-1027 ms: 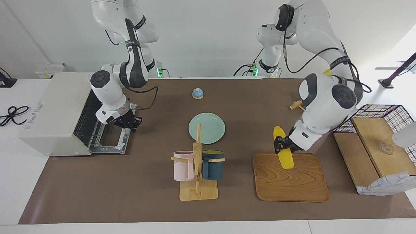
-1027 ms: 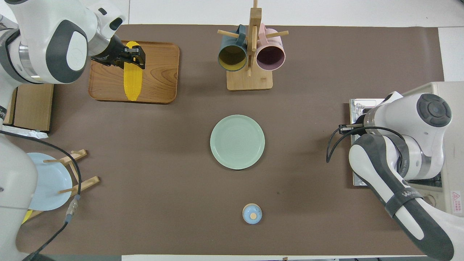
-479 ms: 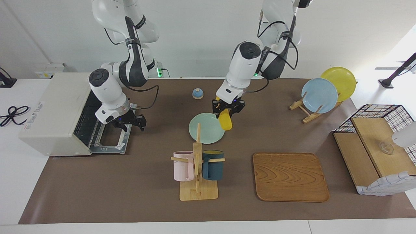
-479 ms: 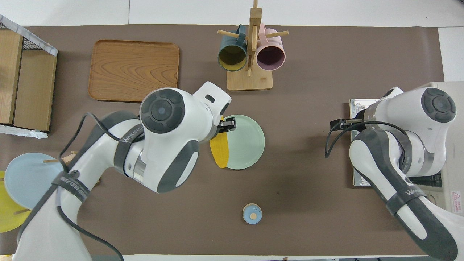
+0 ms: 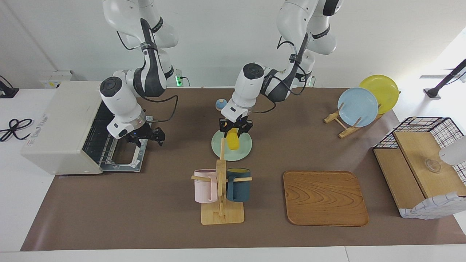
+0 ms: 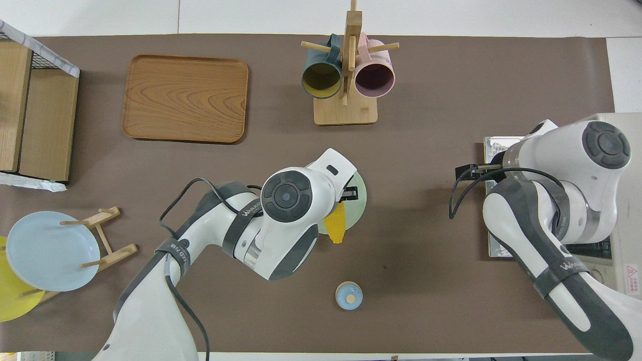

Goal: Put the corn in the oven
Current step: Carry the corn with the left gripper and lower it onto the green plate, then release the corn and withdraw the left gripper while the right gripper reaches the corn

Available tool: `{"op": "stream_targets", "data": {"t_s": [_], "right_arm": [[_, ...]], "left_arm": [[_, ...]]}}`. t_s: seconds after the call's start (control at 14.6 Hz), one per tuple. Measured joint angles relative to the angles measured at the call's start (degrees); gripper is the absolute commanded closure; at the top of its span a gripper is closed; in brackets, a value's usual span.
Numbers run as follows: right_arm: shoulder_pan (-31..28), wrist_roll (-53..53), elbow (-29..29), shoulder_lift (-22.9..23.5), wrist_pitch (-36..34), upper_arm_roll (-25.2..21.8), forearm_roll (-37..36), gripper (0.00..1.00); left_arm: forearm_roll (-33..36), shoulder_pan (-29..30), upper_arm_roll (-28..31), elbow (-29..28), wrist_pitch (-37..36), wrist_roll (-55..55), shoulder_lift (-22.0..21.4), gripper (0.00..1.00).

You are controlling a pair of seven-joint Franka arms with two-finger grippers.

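Facing view: left pincer (image 5: pixel 235 128) clamped on corn (image 5: pixel 233 140), raised over green plate (image 5: pixel 243 152). Right pincer (image 5: pixel 145 136) spread wide, nothing held, over lowered door of oven (image 5: pixel 62 125).

Overhead view: corn (image 6: pixel 336 228) overlapping plate rim (image 6: pixel 360 200); oven (image 6: pixel 619 210) at right arm's end of bench.

The dark band (image 6: pixel 564 268) on the right arm's white link reads "WAN…". A red warning triangle (image 6: pixel 630 271) marks the cream-white boxy oven (image 6: pixel 624 250).

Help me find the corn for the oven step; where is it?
In the facing view the corn hangs in the left claw, over the green plate at mid-table, nearer the robots than the mug rack.
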Motion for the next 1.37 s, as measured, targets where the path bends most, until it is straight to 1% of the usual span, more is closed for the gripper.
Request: {"op": "stream_targets", "data": {"t_s": [0.14,0.21,0.27,0.41,0.68,0.75,0.82,0.89,1.03,1.16,1.23,1.37], "right_arm": [[0.24,0.00,0.86,-0.02,0.00,0.05,0.00,0.00],[0.53,0.00,1.38,-0.02,0.00,0.07,0.00,0.00],[1.51,0.00,1.71,-0.02,0.00,0.09,0.00,0.00],[2.22,0.01,2.29,-0.01,-0.18,0.11,0.00,0.00],[2.26,0.01,3.51,0.00,-1.56,0.10,0.00,0.00],[2.32,0.01,3.92,0.05,-2.18,0.12,0.00,0.00],[2.71,0.01,5.33,0.22,-4.41,0.14,0.00,0.00],[3.64,0.48,8.28,0.58,-8.24,0.15,0.00,0.00],[7.21,5.45,16.59,1.97,-16.04,0.19,-0.01,0.00],[13.38,12.57,25.01,4.62,-21.39,0.30,-1.47,0.00],[16.81,16.54,28.49,6.67,-22.87,0.36,-2.81,0.00],[24.05,25.80,34.98,12.87,-24.31,0.44,-5.23,0.00]], "left_arm": [[-0.01,-0.46,0.00,0.01,2.23,-0.06,2.35,1.00],[-0.02,-0.46,0.07,0.01,2.61,-0.06,2.88,1.00],[-0.02,-0.46,0.19,0.02,2.61,-0.03,2.87,0.97],[-0.02,-0.44,0.58,0.02,2.61,0.08,2.87,0.00],[-0.02,0.08,1.33,0.17,2.12,0.37,2.45,0.00],[-0.02,0.87,1.64,0.55,1.02,0.42,1.65,0.00],[-0.01,2.45,1.89,1.21,-1.19,0.49,0.21,0.00],[-0.01,5.02,2.03,2.33,-4.76,1.42,-1.85,0.00],[0.00,10.97,2.25,5.31,-13.37,5.74,-5.84,0.00],[0.01,17.66,2.45,9.59,-21.90,12.46,-8.38,0.00],[0.05,20.79,2.51,11.58,-25.02,15.95,-8.91,0.00],[0.83,26.07,2.57,14.23,-29.72,23.01,-9.89,0.00]]}}
